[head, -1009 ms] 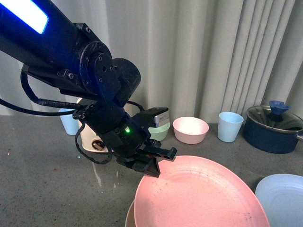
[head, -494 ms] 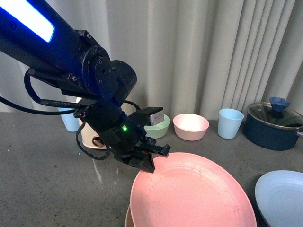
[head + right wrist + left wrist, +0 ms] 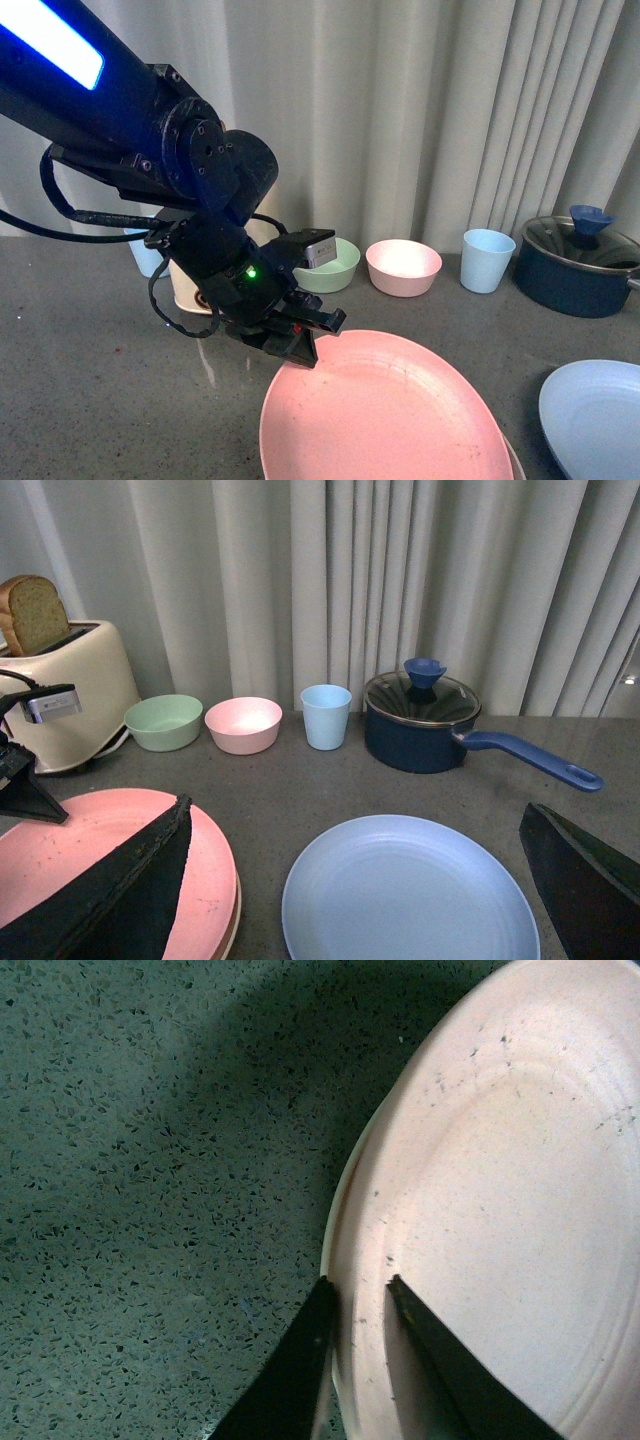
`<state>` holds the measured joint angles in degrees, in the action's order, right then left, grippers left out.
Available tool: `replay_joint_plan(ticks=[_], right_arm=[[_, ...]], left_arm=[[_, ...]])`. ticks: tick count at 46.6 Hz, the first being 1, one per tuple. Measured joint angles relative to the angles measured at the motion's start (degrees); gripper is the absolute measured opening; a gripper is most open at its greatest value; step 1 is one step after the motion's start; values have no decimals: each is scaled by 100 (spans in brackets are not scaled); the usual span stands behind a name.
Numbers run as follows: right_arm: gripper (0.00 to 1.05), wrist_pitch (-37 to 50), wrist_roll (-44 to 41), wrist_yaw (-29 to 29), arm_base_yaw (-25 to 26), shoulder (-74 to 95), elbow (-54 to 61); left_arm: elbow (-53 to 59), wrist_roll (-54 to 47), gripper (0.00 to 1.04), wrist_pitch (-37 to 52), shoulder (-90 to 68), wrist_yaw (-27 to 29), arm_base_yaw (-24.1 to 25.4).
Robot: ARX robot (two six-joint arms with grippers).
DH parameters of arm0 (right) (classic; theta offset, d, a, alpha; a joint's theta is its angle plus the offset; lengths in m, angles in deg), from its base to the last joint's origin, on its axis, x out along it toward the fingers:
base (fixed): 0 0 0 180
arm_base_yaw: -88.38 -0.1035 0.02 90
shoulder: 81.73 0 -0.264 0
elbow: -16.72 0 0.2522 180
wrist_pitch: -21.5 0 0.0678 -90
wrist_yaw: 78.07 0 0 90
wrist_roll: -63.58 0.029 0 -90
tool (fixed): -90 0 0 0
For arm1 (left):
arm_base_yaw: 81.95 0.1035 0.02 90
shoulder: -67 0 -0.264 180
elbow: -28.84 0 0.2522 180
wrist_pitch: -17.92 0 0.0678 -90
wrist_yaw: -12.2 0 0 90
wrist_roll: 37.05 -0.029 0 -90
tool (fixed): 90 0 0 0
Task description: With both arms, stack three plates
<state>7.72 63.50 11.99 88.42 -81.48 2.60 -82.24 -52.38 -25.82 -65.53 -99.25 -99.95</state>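
1. Since a second ago the left claw [image 3: 300,345] has carried the pink plate [image 3: 390,420] leftward and lower. The cream plate [image 3: 513,457], which then peeked out at the pink plate's left, now shows as a thin sliver under its right edge.
2. The left claw is clamped on the pink plate's rim, one finger on top [image 3: 430,1360] and one beneath. The right claw [image 3: 355,815] hangs with its fingers wide apart, holding nothing.
3. The step in hand looks like settling pink onto cream. The two rims are close together in the right wrist view, but I cannot tell whether the gripped edge is down yet.
4. To do it well, lower that edge flat before letting go. Part the fingers only a little, then draw back outward along the table [image 3: 150,1160] so the under-finger doesn't drag the plate off centre.
5. The blue plate [image 3: 405,890] lies alone on the table, beside the pair and below the right claw, so it seems that arm's job.
6. The pink plate is wide, shallow and matte, with faint rings and dark specks on its face.
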Motion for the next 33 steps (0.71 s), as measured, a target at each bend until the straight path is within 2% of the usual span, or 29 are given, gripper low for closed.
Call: replay_joint_plan(ticks=[14, 17, 23, 33], right_arm=[[97, 0, 0, 0, 0, 0, 0], [97, 0, 0, 0, 0, 0, 0], [97, 0, 0, 0, 0, 0, 0], [97, 0, 0, 0, 0, 0, 0]], left_arm=[[0, -70, 60, -87, 55, -96, 0], [4, -120, 71, -85, 131, -125, 2], [264, -326, 99, 210, 710, -131, 81], [1202, -702, 98, 1023, 2031, -42, 361]])
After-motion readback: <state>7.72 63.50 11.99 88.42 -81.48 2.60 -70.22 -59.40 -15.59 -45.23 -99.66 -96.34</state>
